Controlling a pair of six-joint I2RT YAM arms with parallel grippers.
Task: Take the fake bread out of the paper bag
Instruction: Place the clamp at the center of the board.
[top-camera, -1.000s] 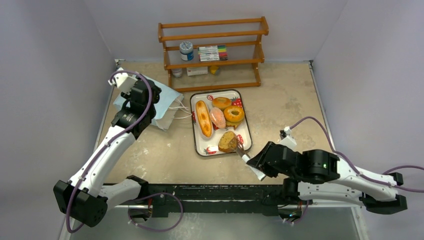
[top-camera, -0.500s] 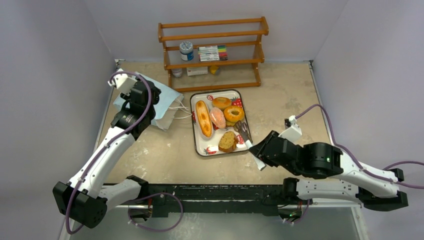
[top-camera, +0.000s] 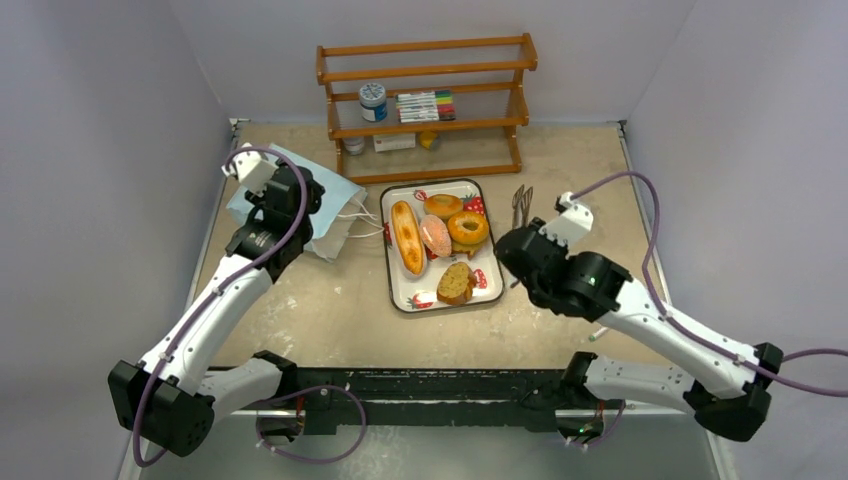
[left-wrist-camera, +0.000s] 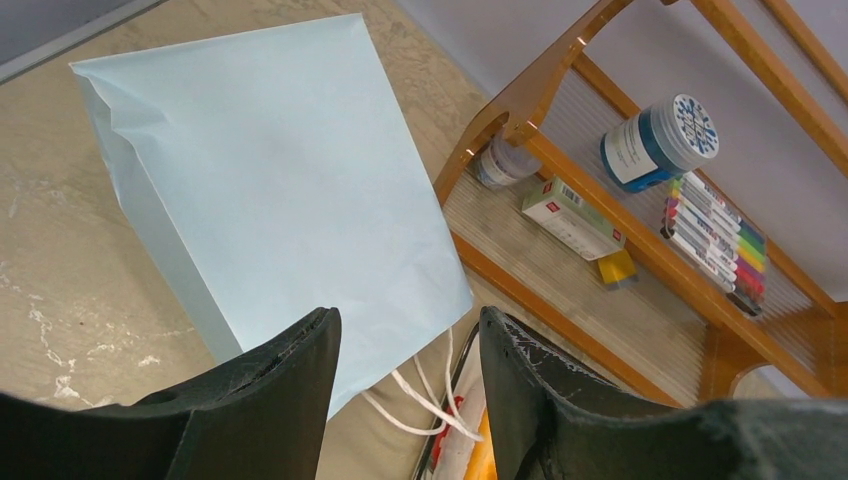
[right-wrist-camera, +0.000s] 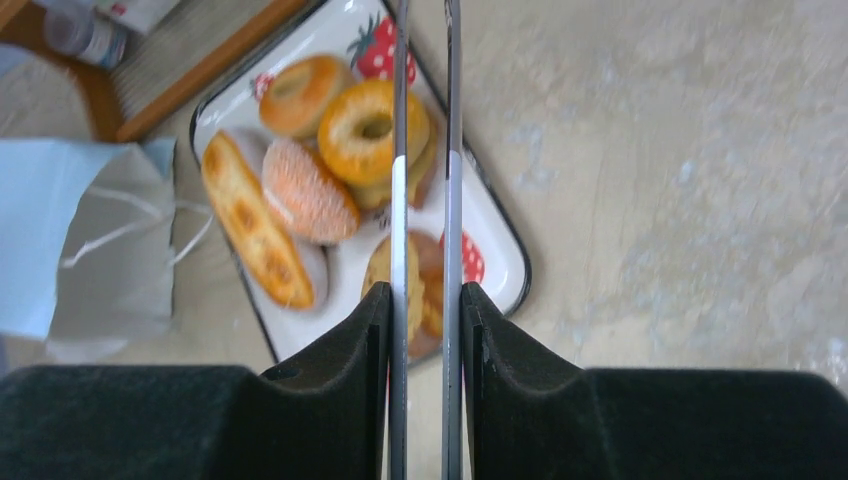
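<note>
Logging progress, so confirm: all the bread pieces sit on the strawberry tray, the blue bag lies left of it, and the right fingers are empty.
The right fingers are not empty: they are shut on metal tongs, as the right wrist view shows. The rest holds: bread pieces on the strawberry tray, blue bag left of it.

Big open stretch of counter (top-camera: 590, 170) on the far right, bare right up to the wall. The near strip between the tray (top-camera: 398, 285) and the arm bases is open as well. Tight at the back: the wooden shelf (top-camera: 425, 128) stands just behind the tray's far rim. Left side, the paper bag (top-camera: 338, 195) lies flat, its cord handles (top-camera: 365, 222) trailing across the narrow gap to the tray, and the left gripper (left-wrist-camera: 405, 380) hangs over it, jaws apart. The right gripper (right-wrist-camera: 425, 300), clamped on tongs (top-camera: 521, 205), crowds the tray's right rim.
</note>
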